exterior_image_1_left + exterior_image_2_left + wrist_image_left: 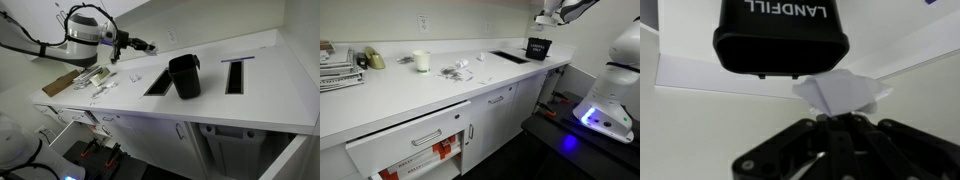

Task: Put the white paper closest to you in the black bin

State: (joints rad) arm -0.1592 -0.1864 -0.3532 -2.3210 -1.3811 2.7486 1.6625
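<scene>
Paper: the white paper (845,92) sits crumpled right at the tips of the gripper (837,122). Its lower edge is caught between the two jaws, and the rest sticks out past them toward 12 o'clock in the wrist view.
Jaws: drawn in narrow and pinching the paper, with no gap showing other than the scrap itself.
Bin: the black bin (780,40) fills the 12 o'clock part of the wrist view, beyond the paper, with its "LANDFILL" lettering upside down there.
Bin's spot: in an exterior view it stands upright on the counter (120,100), with a dark cutout (158,84) at its 9 o'clock and another (235,75) at its 3 o'clock.
Gripper's place: in that same exterior view it hangs above the counter at about 10 o'clock from the bin, well apart from it and pointing its way.
Paper against bin: held in the air, outside the bin and not over its rim.
Scraps: other small paper scraps (100,82) lie on the counter under the arm, beside a flat brown cardboard piece (60,83).
Cup: a white cup (421,61) stands on the counter at 9 o'clock from the scraps.
</scene>
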